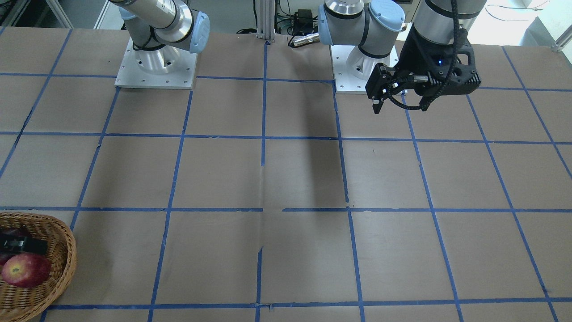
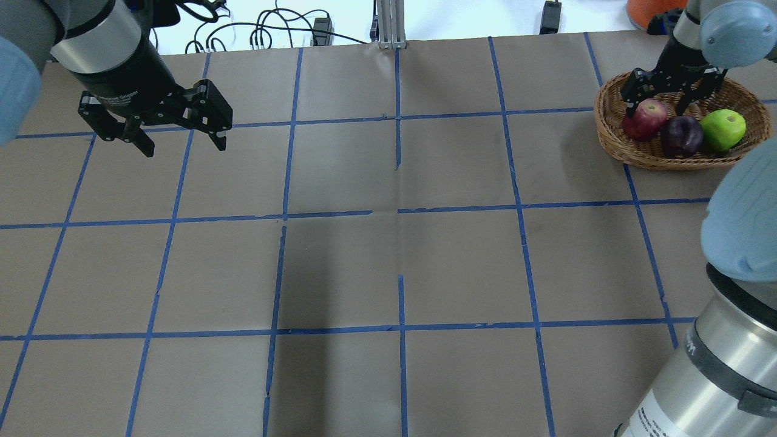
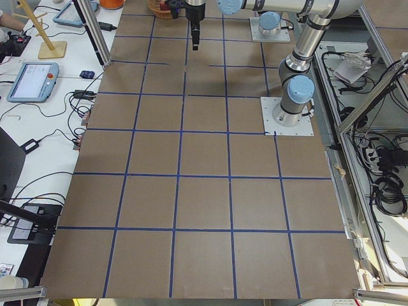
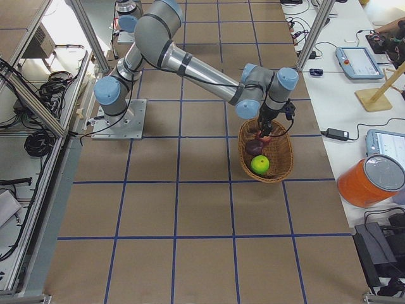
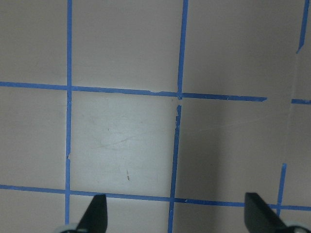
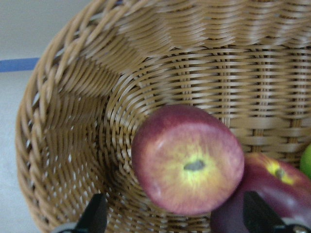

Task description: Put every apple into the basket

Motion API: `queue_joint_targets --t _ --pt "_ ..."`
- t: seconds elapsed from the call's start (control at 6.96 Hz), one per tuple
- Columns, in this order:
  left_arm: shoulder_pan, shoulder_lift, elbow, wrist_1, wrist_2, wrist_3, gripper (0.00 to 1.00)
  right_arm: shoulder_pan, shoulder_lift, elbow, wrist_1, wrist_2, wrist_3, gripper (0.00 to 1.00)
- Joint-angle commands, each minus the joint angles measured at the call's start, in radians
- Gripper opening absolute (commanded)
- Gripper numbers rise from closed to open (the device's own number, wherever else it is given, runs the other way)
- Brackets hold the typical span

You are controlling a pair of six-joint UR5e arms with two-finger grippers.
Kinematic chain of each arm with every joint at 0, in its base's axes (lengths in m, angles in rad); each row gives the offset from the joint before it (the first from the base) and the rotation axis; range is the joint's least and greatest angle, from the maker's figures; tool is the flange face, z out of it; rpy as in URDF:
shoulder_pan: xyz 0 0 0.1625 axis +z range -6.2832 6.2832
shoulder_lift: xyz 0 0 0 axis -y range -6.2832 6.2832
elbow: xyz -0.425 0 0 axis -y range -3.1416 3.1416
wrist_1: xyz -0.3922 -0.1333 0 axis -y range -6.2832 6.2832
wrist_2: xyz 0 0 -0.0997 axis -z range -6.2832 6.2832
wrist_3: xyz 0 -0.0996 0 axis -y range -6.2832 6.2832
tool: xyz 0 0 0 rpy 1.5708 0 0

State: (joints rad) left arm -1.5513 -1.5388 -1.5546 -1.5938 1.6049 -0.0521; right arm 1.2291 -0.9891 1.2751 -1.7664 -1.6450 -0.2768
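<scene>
Apples (image 4: 260, 164): all three are in the basket (image 2: 613, 149), in a row and touching their neighbours.

Right gripper (image 2: 661, 103): jaws spread wide, gripping nothing. It is inside the basket rim, pointing down.
- Red apple (image 2: 647, 116) is directly below the jaws, slightly off-centre in the gap, with its stem end facing up at the wrist camera. It is narrower than the opening, with clearance only on the left side in the wrist view. No contact seen.
- Maroon apple (image 2: 681, 136) is below and slightly outboard of one jaw, on the right in the wrist view, pressed against the red apple.
- Green apple (image 2: 722, 129) is past the maroon one, outside the jaw span. Only a sliver shows at the edge of the wrist view.
- The basket wall curves up ahead of the jaws and around the other jaw's side.

Left gripper (image 2: 184, 147): jaws also wide, nothing between them. It hangs above the bare table (image 5: 121, 136), clear of the surface. Only brown paper and blue tape lines (image 5: 121, 92) lie beneath the jaws, with one tape crossing ahead of the gap. The basket and apples are well apart from these jaws, at the far end of the table.
</scene>
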Motion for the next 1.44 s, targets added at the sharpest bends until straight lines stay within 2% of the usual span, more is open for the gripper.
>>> queue_joint_targets --t 0.0,0.29,0.43,0.57,0.72,0.86,1.29 --pt "0.0 0.005 -0.004 0.0 0.001 0.0 1.0 0.032 -0.202 0.007 0.242 0.007 0.004 1.0" --pt "-0.001 0.008 -0.009 0.0 0.001 0.0 1.0 0.133 -0.326 0.05 0.301 0.011 0.069 1.0" --pt "0.0 0.005 -0.007 0.0 0.0 0.0 1.0 0.203 -0.411 0.134 0.288 0.045 0.159 1.0" --pt "0.0 0.008 -0.007 0.0 0.0 0.0 1.0 0.296 -0.483 0.215 0.28 0.03 0.23 1.0" --pt "0.0 0.008 -0.005 0.0 0.001 0.002 1.0 0.369 -0.526 0.268 0.259 0.034 0.389 1.0" --pt "0.0 0.011 -0.008 0.0 0.0 0.003 1.0 0.421 -0.54 0.289 0.213 0.042 0.433 1.0" --pt "0.002 0.009 -0.01 0.0 0.0 0.003 1.0 0.379 -0.562 0.3 0.228 0.024 0.351 1.0"
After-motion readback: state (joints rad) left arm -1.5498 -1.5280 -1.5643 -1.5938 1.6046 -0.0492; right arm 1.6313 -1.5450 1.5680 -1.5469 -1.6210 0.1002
